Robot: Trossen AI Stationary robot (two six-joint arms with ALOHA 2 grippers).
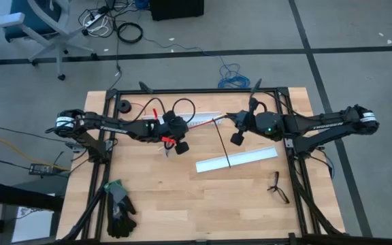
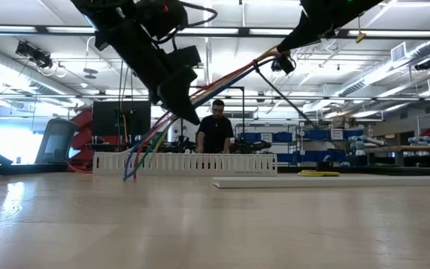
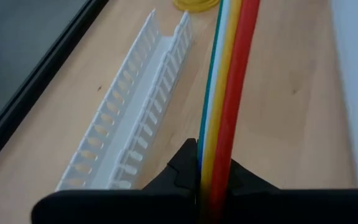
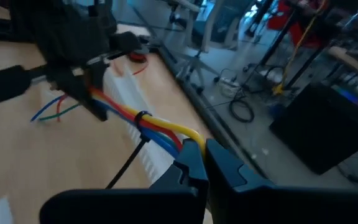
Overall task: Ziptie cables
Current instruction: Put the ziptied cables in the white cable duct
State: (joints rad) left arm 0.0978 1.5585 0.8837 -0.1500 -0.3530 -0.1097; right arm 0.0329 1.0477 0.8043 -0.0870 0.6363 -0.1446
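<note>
Both grippers clamp the cables [image 4: 143, 124], stretched in the air above the tabletop [image 1: 182, 204]: left gripper [image 3: 211, 186] pinching one end, right gripper [image 4: 197, 155] the other. Ziptie [image 4: 129, 158] loops around the bundle near the right gripper, its black tail hanging down toward the white channel [image 1: 237, 160].

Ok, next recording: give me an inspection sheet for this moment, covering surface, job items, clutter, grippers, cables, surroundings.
Surface: wooden table, black frame around it.
Job items: cables held in the air between both arms; ziptie looped round them, its tail hanging down.
Clutter: slotted channel, flat white strip, gloves, small black forked object.
Grippers: left gripper shut on the cables; right gripper shut on their other end.
Cables: loose ends trail below the left gripper.
Surroundings: a person stands beyond the table; cords and a chair on the floor.
</note>
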